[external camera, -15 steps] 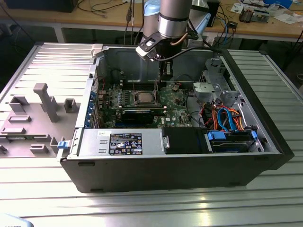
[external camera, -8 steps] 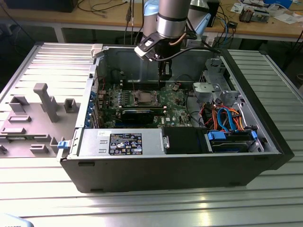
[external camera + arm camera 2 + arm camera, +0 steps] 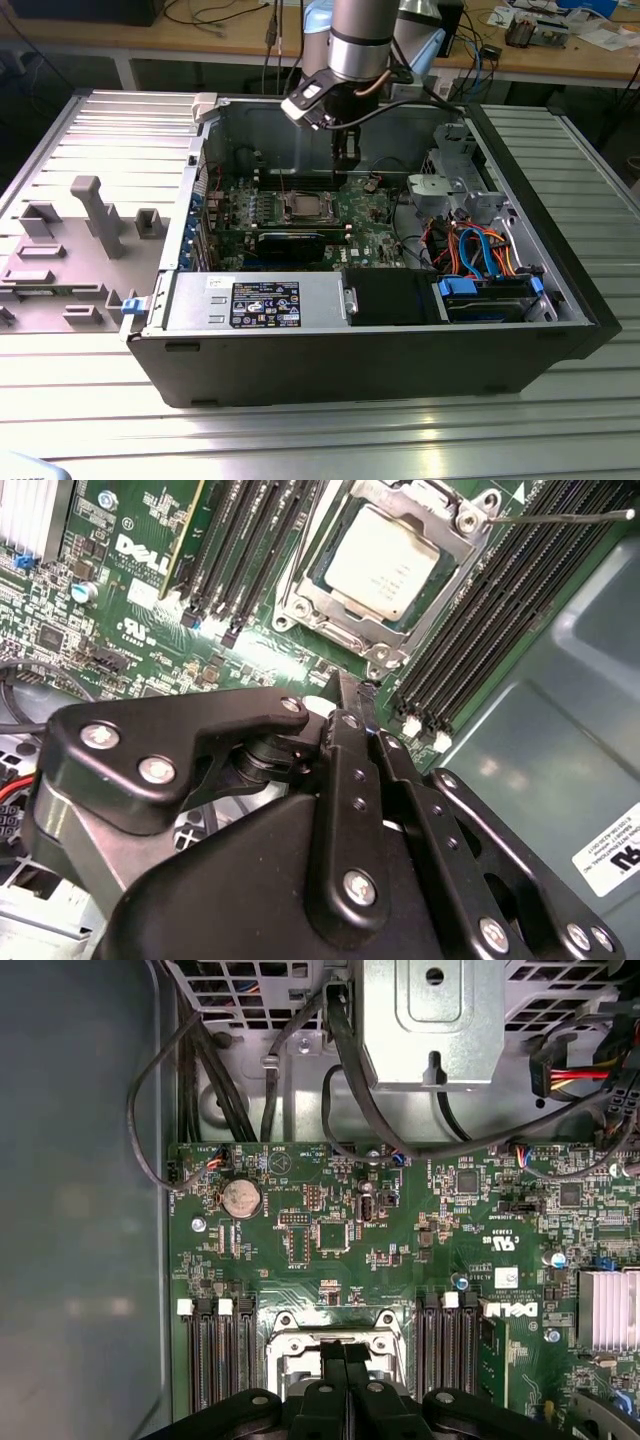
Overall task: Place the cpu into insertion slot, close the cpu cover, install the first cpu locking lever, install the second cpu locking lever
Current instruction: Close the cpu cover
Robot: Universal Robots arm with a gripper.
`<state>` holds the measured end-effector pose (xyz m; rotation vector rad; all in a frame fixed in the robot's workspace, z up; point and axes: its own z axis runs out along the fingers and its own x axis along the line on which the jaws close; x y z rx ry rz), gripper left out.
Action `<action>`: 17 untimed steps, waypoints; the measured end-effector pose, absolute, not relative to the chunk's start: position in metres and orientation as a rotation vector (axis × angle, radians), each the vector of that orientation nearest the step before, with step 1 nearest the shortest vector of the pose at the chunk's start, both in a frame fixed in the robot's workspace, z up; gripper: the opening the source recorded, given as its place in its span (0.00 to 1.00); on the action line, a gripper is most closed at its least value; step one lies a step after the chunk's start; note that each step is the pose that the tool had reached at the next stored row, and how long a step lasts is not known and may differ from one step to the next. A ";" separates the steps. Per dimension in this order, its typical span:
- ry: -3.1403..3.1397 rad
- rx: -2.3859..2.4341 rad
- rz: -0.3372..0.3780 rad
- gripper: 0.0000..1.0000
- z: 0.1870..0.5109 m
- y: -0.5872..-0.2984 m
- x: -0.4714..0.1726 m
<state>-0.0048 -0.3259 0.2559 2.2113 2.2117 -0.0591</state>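
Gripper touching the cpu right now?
Apart. In the second wrist view the cpu shows its whole top bare, with the gripper tip off to one side.

The exterior view looks down from outside into the whole case (image 3: 350, 365); both wrist views sit close above the insertion slot (image 3: 350, 646).

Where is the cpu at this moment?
In the second wrist view the cpu sits in the insertion slot, flanked by memory slots on both sides.
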 end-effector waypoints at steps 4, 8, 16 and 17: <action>2.212 2.211 -0.059 0.11 0.255 -0.326 -0.007; 2.212 2.211 -0.059 0.11 0.255 -0.326 -0.008; 2.212 2.211 -0.059 0.11 0.254 -0.326 -0.012; 2.212 2.211 -0.059 0.11 0.254 -0.326 -0.013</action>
